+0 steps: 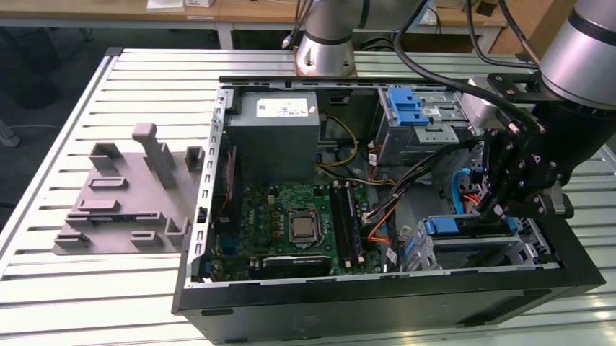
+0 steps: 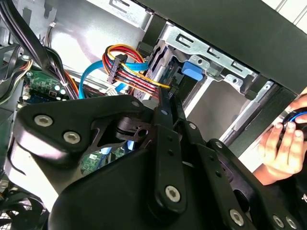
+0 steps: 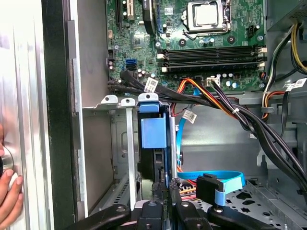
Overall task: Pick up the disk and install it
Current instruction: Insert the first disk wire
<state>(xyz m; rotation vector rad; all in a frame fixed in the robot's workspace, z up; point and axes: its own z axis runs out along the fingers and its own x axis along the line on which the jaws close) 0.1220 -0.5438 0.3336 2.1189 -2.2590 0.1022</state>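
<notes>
Slatted table (image 1: 144, 288), one open computer case (image 1: 385, 303), one disk (image 3: 152, 132), one end effector (image 3: 165, 191).

Ribbed metal worktable (image 1: 115, 288), wooden desks (image 1: 241, 11) behind, dark floor (image 1: 39, 79), even indoor light

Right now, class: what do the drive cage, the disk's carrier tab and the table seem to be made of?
Drive cage: likely bare sheet metal, dull silver, folded edges.
Disk carrier tab: probably moulded plastic, uniform matte blue.
Table: seemingly aluminium, pale grey ribbed slats with a soft sheen.
</notes>
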